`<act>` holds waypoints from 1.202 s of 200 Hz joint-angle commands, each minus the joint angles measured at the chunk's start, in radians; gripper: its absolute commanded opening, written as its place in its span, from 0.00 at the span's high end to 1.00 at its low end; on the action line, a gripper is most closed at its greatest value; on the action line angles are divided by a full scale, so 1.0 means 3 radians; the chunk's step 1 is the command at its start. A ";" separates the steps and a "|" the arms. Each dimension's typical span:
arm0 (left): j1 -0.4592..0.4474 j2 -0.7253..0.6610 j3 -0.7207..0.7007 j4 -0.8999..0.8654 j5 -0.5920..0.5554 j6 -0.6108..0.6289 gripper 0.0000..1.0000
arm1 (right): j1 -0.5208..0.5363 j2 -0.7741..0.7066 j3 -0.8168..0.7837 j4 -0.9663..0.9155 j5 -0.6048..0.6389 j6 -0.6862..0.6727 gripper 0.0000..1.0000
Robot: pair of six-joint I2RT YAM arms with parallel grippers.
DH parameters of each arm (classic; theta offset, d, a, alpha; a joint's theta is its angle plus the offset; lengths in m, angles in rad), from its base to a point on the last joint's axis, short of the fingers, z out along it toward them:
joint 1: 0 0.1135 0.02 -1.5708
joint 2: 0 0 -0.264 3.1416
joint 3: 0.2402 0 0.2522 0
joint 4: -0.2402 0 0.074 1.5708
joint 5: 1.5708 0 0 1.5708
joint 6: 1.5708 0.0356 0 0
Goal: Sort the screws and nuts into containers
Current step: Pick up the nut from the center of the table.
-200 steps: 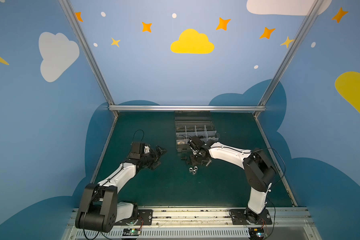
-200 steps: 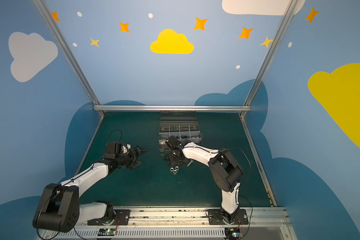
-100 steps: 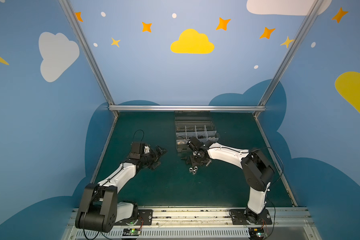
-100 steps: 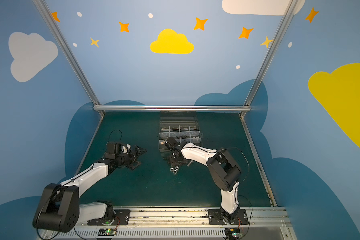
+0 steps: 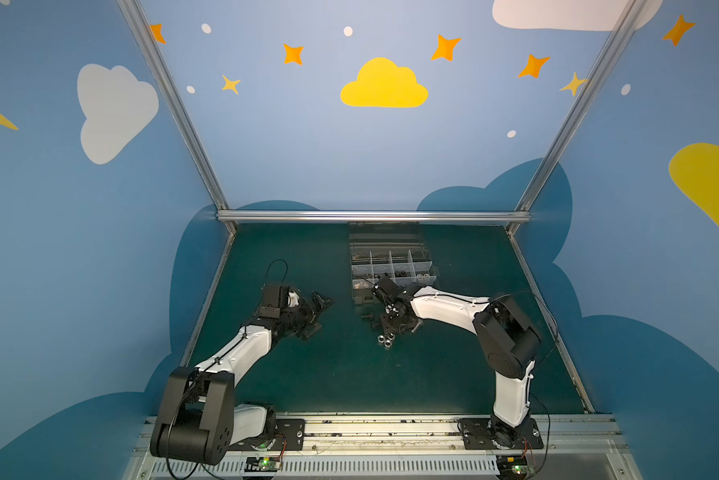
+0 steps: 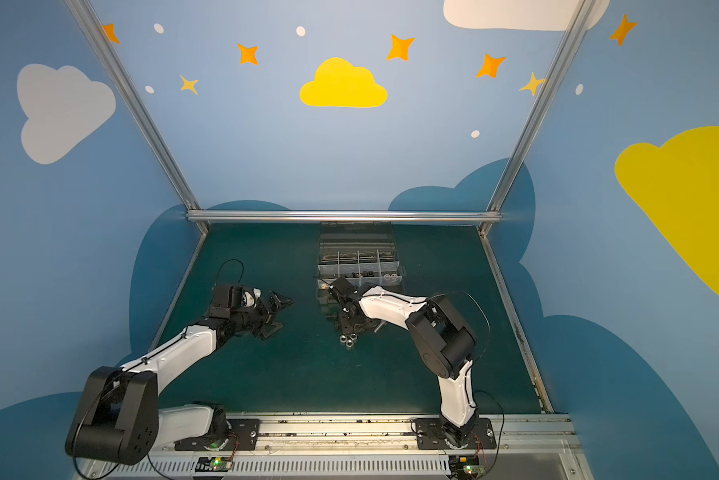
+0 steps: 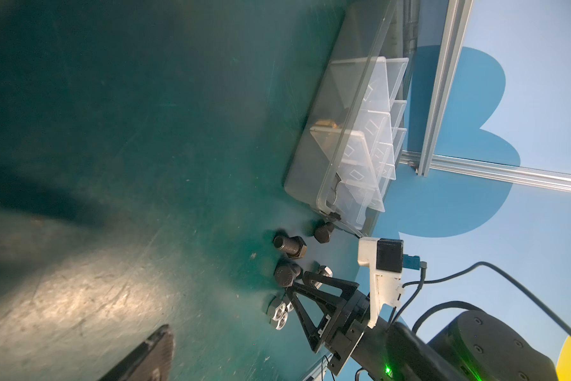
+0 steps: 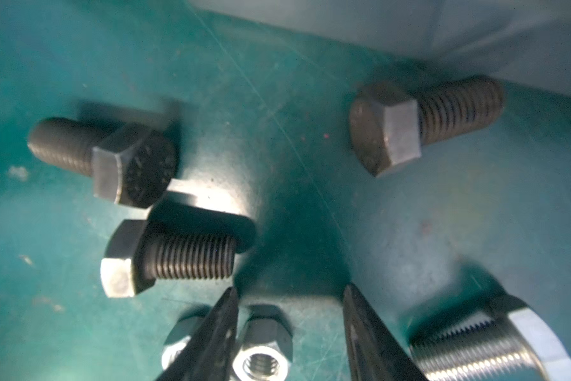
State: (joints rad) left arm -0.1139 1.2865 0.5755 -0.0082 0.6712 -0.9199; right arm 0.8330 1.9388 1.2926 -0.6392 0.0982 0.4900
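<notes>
Teal-green table mat carries a flat grey plastic organiser box with translucent dividers. Some of its compartments already hold small parts, so the sorting looks partly done. Well aside from the box, the left gripper hangs empty with its jaws apart. Just before the box's front wall, the right gripper is spread around a shiny silver hexagonal nut, not clamped. Three black hex-headed screws, one silver screw and two more nuts lie loose there, unsorted.
</notes>
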 commanded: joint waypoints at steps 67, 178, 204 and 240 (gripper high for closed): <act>0.0004 0.0032 0.0005 0.0009 0.0005 0.0060 0.00 | 0.0122 0.0024 -0.0121 -0.0154 0.0001 0.0018 0.53; 0.0006 0.0034 -0.0005 0.0007 0.0008 0.0070 0.00 | 0.0248 -0.0068 -0.0199 -0.0293 0.0127 0.0115 0.54; 0.0002 0.0041 -0.0011 0.0027 0.0008 0.0061 0.00 | 0.0251 -0.0076 -0.0218 -0.0263 0.0121 0.0124 0.57; 0.0004 0.0007 -0.0031 0.0027 0.0007 0.0060 0.00 | 0.0251 -0.0036 -0.0211 -0.0247 0.0124 0.0117 0.62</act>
State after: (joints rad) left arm -0.1139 1.2884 0.5755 -0.0044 0.6716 -0.9169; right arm 0.9012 1.9156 1.2568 -0.6556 0.1349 0.5194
